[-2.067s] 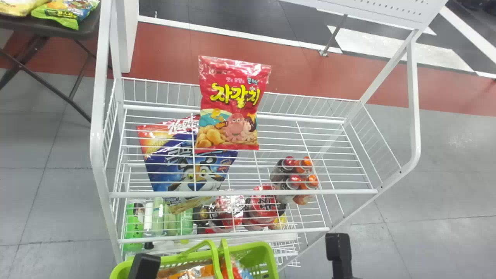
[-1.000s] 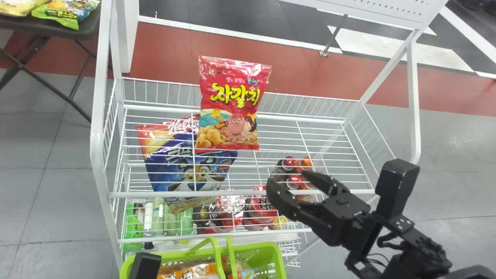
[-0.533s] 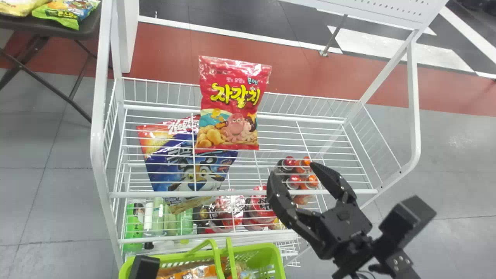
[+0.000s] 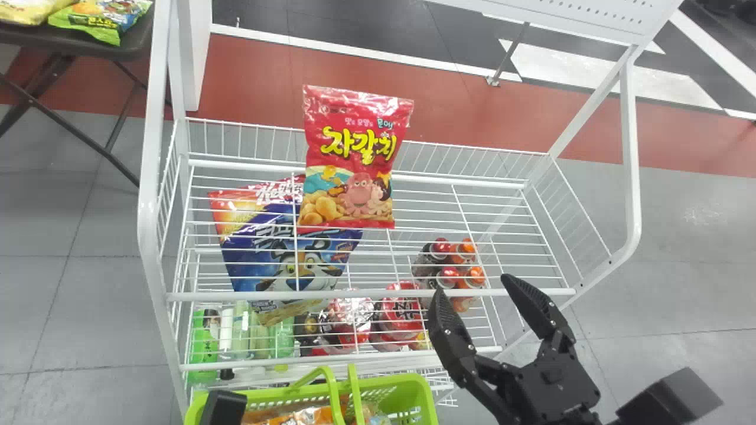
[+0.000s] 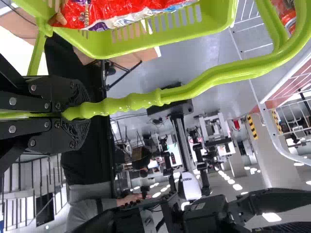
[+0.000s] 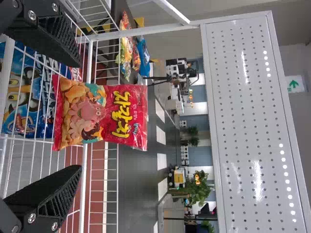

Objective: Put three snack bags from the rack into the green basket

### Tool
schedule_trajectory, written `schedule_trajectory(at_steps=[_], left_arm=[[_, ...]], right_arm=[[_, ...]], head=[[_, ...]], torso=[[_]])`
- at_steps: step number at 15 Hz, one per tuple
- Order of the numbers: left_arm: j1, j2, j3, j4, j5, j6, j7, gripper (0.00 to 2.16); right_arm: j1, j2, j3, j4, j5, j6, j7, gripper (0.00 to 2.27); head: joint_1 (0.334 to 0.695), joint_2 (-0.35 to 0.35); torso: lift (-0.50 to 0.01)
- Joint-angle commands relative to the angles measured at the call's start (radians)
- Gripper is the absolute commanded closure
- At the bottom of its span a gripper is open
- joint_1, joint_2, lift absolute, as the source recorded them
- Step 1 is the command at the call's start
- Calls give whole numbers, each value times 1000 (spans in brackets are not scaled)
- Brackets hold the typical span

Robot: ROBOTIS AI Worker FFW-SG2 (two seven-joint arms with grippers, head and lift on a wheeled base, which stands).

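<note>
My right gripper has drawn back toward me, fingers spread and holding nothing. The white rack is smooth rails and thin wire. My left gripper is clamped on the ridged handle of the slotted green plastic basket. Upper-shelf wires cover the blue bag; the glossy, crinkled red snack bag lies on them. Bottles sit lower.
</note>
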Motion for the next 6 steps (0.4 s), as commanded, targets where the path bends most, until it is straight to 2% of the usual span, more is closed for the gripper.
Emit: schedule_trajectory(at_steps=[1,6], left_arm=[[1,-3,-1,1,4,0,1,1335],[1,-3,-4,1,2,3,4,1335]], right_arm=[[0,1,-3,-1,-4,21,0,66],[-12,1,-1,10,-11,33,-8,66]], head=[[695,-350],[695,-350]], torso=[[0],[0]])
